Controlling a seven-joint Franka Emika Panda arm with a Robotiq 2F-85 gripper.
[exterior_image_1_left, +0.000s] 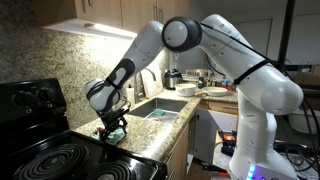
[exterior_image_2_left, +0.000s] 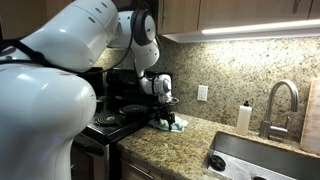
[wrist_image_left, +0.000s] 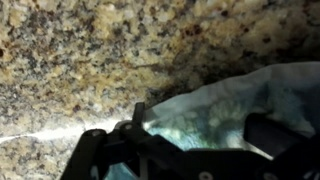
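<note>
Spread wide at the bottom of the wrist view, the claw (wrist_image_left: 200, 128) straddles a crumpled pale cloth (wrist_image_left: 235, 95) at lower right on the granite counter (wrist_image_left: 90, 50), near the stove (exterior_image_1_left: 40, 150). Seemingly pre-grasp: next needs pinching a fold.

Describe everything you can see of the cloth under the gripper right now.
The cloth is a soft, crumpled fabric, pale teal with whitish patches, bunched into folds rather than spread flat. It lies on the speckled granite counter, close to the stove in an exterior view. The gripper straddles it with jaws open; whether the fingers touch it is unclear.
</note>
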